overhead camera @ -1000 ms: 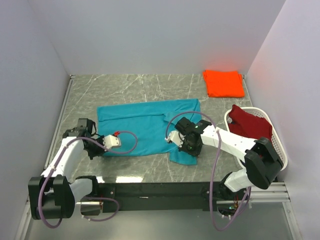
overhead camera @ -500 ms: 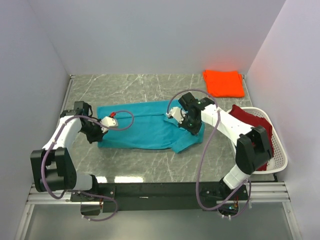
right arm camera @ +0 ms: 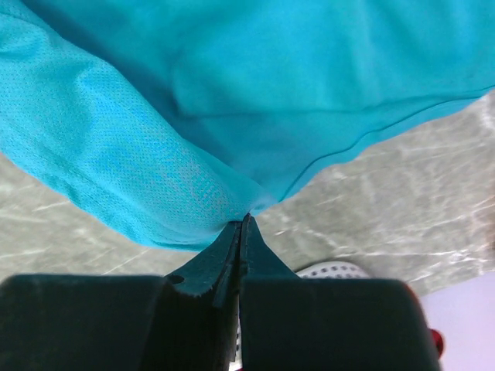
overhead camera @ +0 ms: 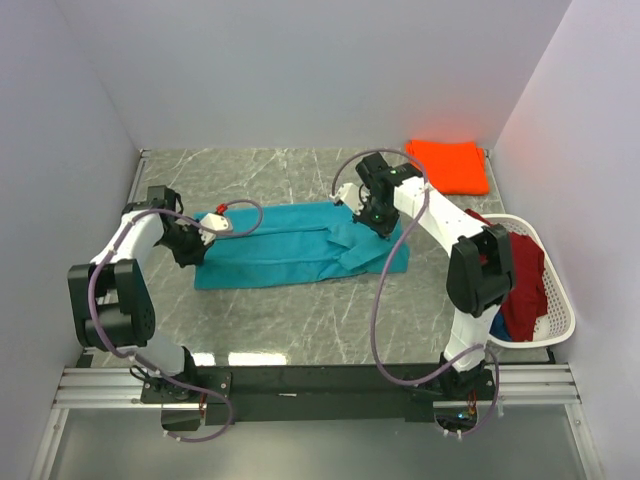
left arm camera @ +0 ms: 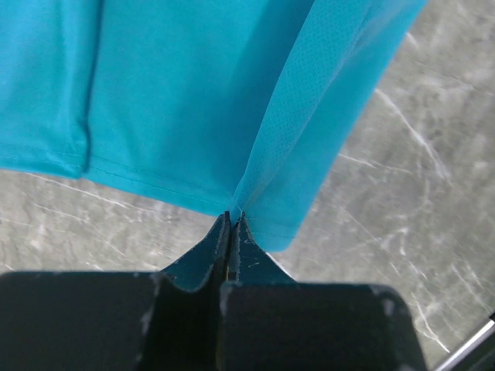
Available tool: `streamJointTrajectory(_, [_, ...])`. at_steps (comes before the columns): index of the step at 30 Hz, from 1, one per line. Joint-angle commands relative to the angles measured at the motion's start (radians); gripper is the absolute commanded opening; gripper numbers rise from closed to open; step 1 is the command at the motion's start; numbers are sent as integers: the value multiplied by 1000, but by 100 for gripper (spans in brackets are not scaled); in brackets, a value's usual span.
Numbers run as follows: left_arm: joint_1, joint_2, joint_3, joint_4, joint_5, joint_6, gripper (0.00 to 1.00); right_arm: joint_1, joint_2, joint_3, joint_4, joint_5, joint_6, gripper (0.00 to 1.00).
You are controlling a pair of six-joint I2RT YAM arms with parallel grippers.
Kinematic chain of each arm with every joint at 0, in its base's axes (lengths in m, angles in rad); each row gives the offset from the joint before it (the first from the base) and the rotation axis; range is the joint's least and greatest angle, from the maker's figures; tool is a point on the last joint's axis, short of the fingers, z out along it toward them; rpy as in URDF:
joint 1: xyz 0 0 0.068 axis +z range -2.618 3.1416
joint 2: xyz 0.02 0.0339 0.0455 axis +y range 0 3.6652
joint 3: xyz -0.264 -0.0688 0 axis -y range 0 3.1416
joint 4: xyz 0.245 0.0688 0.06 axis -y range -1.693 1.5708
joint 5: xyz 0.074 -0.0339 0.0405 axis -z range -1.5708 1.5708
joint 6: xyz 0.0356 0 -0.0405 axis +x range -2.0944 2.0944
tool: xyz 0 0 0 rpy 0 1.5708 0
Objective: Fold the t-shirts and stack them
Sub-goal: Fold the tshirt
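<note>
While the left pincer [left arm camera: 232,218] and right pincer [right arm camera: 244,219] each clamp an edge of the teal t-shirt [overhead camera: 290,250], doubled over across mid-desk [overhead camera: 300,320], best lower both corners level, together, so the hems meet squarely.

I find the marble table [overhead camera: 300,320] open along the near edge, between the teal t-shirt [overhead camera: 290,250] and the arm bases, and there is a bare strip along the far wall behind that shirt; both are passable. The right side is crowded: the white basket [overhead camera: 562,300] holding dark red cloth [overhead camera: 520,285] sits against the right wall, the folded orange t-shirt [overhead camera: 447,166] fills the far right corner, and the right arm [overhead camera: 440,225] stretches across the gap beside them. On the left, the left arm [overhead camera: 130,245] occupies the narrow lane between the teal shirt and the left wall.
</note>
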Motion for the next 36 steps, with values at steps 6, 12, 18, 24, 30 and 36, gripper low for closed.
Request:
streamJointTrajectory(6, [14,52,78,59,37,-38,1,-27,103,185,-43,46,-58,0])
streamJointTrajectory(12, [17,82,97,74,27,-50,1,-31,177,277,-57,64,-75,0])
streamJointTrajectory(18, [28,103,106,95,23,-64,1,-34,209,319,-54,81,-87,0])
streamJointTrajectory(24, [32,125,105,117,12,-67,1,-39,244,349,-52,89,-95,0])
streamJointTrajectory(30, [32,138,112,131,14,-74,1,-40,267,383,-57,89,-92,0])
streamJointTrajectory(36, [34,149,101,155,4,-84,1,-40,289,394,-52,90,-89,0])
